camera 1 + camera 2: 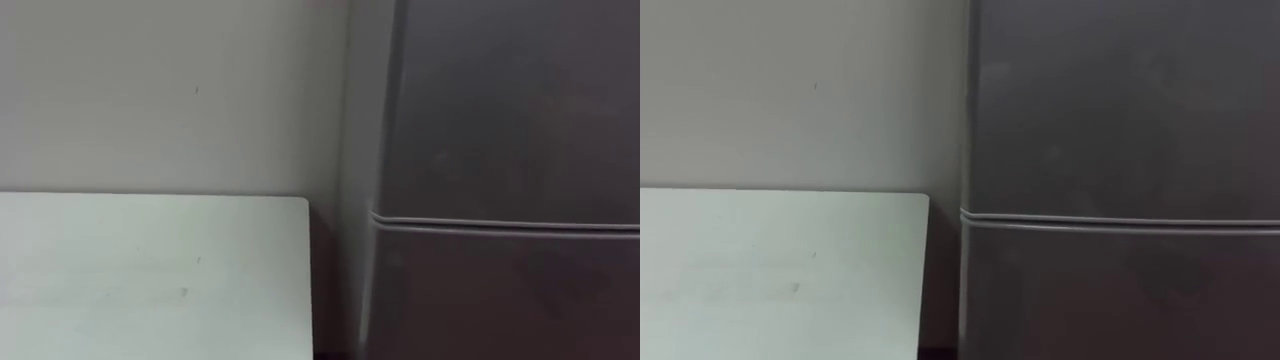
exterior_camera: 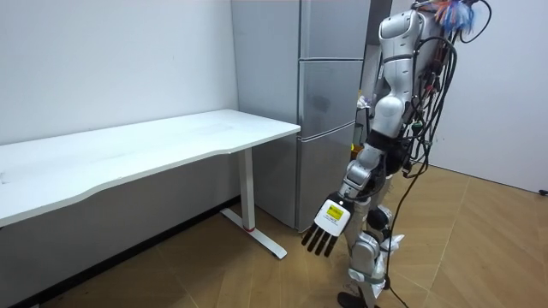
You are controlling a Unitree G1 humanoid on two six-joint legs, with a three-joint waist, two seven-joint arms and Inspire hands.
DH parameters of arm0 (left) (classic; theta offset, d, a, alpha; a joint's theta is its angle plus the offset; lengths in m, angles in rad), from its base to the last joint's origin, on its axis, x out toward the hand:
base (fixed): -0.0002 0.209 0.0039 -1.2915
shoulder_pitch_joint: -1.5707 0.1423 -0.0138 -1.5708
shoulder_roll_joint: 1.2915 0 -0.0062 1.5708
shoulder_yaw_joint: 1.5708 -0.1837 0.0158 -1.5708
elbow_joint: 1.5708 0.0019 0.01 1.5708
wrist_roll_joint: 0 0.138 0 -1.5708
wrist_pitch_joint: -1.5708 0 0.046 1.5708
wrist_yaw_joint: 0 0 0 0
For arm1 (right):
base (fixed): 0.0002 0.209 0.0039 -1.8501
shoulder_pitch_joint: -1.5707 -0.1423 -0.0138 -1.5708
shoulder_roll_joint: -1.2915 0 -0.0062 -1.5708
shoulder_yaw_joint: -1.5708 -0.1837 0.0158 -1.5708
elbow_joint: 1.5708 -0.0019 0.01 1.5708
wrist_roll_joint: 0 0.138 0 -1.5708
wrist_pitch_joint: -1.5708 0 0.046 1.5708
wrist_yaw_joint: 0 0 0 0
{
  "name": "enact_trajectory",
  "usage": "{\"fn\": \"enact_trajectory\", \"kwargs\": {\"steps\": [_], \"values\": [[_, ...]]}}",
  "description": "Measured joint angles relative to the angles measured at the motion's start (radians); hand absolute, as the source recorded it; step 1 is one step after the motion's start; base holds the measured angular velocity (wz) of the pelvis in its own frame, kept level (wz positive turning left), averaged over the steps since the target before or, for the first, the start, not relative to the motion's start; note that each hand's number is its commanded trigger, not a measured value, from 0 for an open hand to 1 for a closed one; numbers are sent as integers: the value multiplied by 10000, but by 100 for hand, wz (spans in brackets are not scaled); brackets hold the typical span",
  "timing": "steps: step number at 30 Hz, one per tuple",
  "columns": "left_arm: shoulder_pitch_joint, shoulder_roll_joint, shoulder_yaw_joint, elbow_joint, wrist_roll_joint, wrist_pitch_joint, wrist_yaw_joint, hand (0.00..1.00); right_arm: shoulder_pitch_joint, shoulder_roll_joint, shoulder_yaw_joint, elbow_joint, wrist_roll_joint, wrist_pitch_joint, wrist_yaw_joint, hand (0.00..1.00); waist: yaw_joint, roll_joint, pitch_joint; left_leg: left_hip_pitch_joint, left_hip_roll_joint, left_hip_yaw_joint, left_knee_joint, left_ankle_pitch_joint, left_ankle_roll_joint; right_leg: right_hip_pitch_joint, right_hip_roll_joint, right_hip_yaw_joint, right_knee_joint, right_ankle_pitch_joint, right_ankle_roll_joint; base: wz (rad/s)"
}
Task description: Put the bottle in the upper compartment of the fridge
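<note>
Robot: stands close before the fridge [image 1: 500,120], facing it.
Fridge: doors closed, 2 level door seams [image 1: 500,225]; just beside the white table [image 1: 150,270].
Left hand [image 2: 327,224]: hangs low beside the leg, fingers straight, released, holding nothing.
Bottle: location cannot be told.

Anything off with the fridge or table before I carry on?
Nothing stands out. The fridge is shut, its door seams straight and level; the white table stands level beside it, and the left hand hangs open at the robot's side.
</note>
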Motion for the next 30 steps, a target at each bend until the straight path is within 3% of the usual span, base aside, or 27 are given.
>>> {"fn": "enact_trajectory", "kwargs": {"steps": [5,15,18,23,30], "values": [[-122,-216,-30,8,-14,-11,-29,0,177,599,1027,1591,-12,5,255,0,28,60,3,-11,5,-37,-28,1,-2,18,22,58,-2,-6,-3,1],[-151,-211,-29,321,-197,-160,-89,0,282,673,1776,3806,-992,17,1744,0,29,180,12,143,-4,-36,-91,1,7,47,30,22,-14,-31,25,-1],[-134,-210,-32,353,-198,-164,-89,0,294,711,1983,4157,-1623,225,2463,0,40,227,8,128,-1,-56,-90,1,7,33,22,48,-1,-32,26,0],[-311,-270,-320,359,-196,-191,-47,0,128,921,2933,4825,-2208,418,3685,0,271,240,11,168,3,-45,-89,2,7,71,22,26,-16,-29,22,0],[-386,-416,-619,414,-207,-312,-4,0,-40,1138,3515,4998,-2678,656,5053,0,514,259,18,134,1,-49,-132,-2,13,49,44,16,-15,-29,24,0]]}}
